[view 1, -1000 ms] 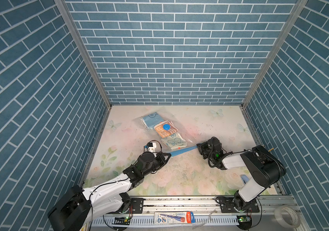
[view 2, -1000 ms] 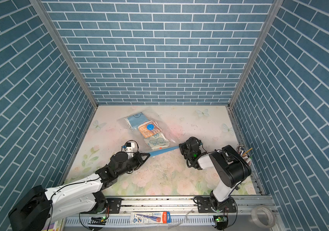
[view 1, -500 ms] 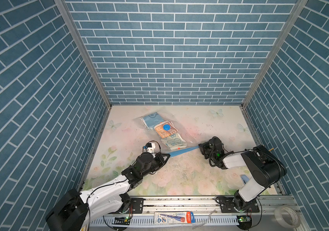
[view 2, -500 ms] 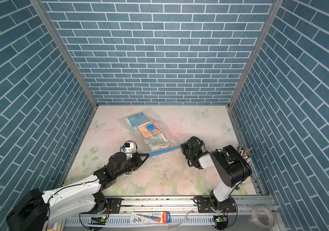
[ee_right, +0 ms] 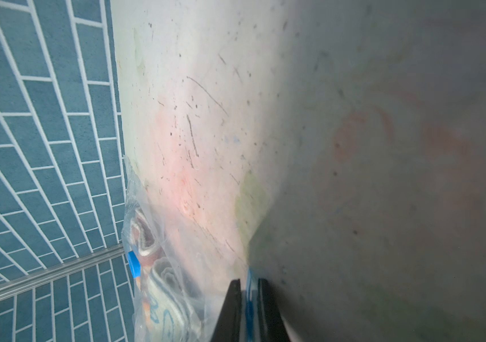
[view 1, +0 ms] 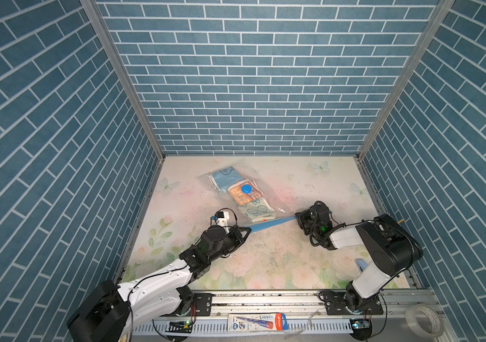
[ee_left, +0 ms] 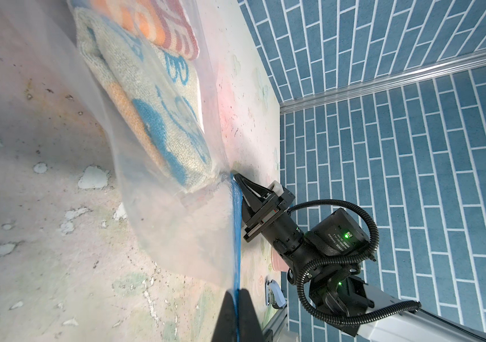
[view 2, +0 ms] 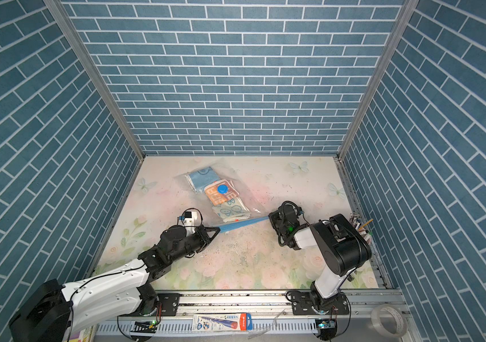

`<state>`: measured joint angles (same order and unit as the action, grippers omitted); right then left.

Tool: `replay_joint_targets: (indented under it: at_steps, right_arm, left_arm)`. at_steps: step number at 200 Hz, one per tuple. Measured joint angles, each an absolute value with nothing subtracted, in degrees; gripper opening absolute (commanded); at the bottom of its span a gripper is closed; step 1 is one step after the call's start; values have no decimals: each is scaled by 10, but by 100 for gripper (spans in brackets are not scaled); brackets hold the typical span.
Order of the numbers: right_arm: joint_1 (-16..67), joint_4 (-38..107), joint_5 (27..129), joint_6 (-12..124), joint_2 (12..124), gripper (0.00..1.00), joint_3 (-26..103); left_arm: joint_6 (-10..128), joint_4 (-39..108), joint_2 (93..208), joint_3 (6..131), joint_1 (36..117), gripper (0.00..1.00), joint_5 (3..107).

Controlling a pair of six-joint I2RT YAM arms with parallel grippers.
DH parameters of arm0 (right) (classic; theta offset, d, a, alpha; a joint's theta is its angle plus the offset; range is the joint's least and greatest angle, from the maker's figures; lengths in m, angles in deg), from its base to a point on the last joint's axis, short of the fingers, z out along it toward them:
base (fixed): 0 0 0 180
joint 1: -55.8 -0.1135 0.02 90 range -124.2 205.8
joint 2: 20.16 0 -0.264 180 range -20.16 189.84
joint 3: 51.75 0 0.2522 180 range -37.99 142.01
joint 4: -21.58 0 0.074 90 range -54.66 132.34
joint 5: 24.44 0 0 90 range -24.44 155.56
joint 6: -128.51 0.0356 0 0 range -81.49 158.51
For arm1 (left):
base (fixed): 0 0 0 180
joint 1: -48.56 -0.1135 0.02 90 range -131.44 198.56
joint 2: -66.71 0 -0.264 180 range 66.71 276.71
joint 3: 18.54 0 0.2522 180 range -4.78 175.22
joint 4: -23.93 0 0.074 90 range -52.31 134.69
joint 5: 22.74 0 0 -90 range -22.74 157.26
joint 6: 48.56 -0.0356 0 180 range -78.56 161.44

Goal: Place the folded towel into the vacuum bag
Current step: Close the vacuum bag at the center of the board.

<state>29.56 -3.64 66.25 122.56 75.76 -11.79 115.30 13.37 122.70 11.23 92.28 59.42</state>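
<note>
Blue zip strip (view 1: 271, 222) of the vacuum bag (view 1: 266, 182), pinched taut between left gripper (view 1: 249, 229) and right gripper (view 1: 296, 217) jaws, seemingly awaits sealing.

The bag (view 2: 246, 191) holding towels (view 2: 231, 208) lies toward the table's (view 2: 265, 260) far edge; the left gripper (view 2: 217, 230) and right gripper (view 2: 269, 219) pinch its strip's (view 2: 241, 222) ends.

Both arms pair white shell links with bulky black joint housings. The left arm (view 1: 158, 281) shows small dark screws and a thin black cable; a white block (view 1: 223, 218) sits at its wrist's 12 o'clock. The right arm (ee_left: 342, 237) wears ribbed black hose, green lights, white lettering. The right tool (ee_left: 237, 179) tapers to black wedge fingers.
</note>
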Motion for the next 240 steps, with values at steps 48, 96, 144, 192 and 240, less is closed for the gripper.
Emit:
replay_joint_targets:
  at_steps: [48, 96, 144, 192, 240]
  right_arm:
    - [337, -8, 634, 1138, 722, 47, -122]
    - [359, 134, 617, 1045, 598, 59, -135]
    - [360, 246, 662, 962, 519, 58, -104]
    - [361, 304, 793, 855, 546, 57, -10]
    - [363, 359, 890, 754, 650, 58, 86]
  left_arm:
    - [1152, 112, 1248, 112, 913, 0, 598]
    - [1137, 159, 1179, 94, 906, 26, 604]
    - [1110, 325, 1034, 69, 868, 71, 603]
    - [1059, 500, 975, 87, 734, 76, 532]
    - [997, 482, 1148, 123, 665, 74, 447]
